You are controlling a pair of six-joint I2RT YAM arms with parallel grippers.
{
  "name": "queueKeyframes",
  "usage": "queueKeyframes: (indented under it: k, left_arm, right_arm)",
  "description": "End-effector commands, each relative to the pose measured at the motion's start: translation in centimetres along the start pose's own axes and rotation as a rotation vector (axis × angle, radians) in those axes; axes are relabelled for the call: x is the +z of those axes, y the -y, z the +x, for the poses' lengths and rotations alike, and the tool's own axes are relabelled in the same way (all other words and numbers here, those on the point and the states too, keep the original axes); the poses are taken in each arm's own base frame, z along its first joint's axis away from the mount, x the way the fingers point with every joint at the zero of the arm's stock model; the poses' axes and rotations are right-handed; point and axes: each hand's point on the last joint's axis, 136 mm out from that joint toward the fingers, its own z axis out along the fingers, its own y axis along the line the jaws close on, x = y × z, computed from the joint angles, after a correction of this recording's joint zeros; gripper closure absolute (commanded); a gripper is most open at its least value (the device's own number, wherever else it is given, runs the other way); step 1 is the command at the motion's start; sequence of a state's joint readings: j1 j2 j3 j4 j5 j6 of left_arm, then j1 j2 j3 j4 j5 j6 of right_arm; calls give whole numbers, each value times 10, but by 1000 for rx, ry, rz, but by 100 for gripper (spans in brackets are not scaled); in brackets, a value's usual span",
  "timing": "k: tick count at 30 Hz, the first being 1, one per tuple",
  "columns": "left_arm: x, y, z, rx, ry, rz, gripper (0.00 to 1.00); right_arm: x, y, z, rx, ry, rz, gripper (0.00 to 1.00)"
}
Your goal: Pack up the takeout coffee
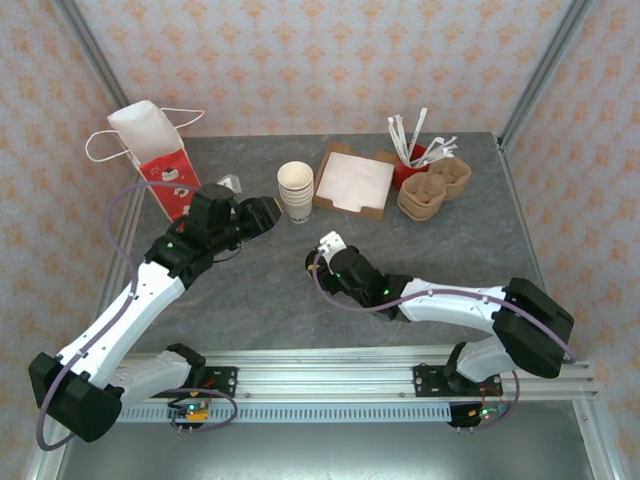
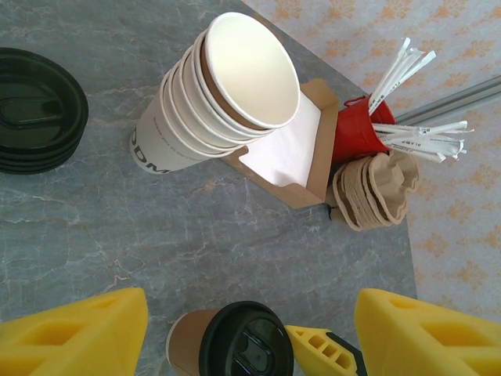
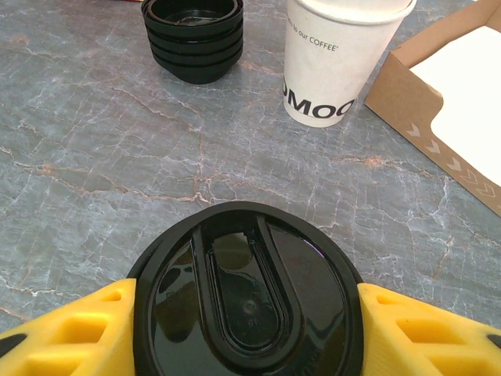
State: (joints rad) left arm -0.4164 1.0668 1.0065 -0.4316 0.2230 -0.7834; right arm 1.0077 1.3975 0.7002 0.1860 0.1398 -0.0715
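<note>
The takeout coffee (image 2: 188, 341), lower centre, is being clasped at its lid (image 3: 246, 301) by the right fingers (image 3: 70, 333), its light, crushable wall likely wanting gentle pressure; left fingers (image 2: 78, 333) are being held wide, empty.

Grey marbled table (image 1: 470, 255) stands before pale floral-patterned walls (image 1: 320, 60).

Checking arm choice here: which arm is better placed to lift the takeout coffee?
Right. The right gripper clasps the takeout coffee at its lid. The left gripper is open and short of the cup, though the gift bag stands on the left arm's side.
</note>
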Motion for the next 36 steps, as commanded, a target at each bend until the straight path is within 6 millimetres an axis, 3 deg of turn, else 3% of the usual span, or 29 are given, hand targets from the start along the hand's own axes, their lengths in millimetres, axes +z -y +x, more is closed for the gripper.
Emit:
queueKeyframes:
  k: [1, 23, 36]
  left_arm:
    - [-5, -6, -5, 12, 32, -20, 29]
    - [-3, -11, -1, -2, 28, -19, 29]
    - [4, -16, 5, -17, 17, -19, 29]
  right_arm:
    - [2, 2, 8, 15, 1, 18, 43]
    - [-3, 7, 48, 30, -54, 52, 40]
    - [3, 12, 107, 53, -166, 122, 43]
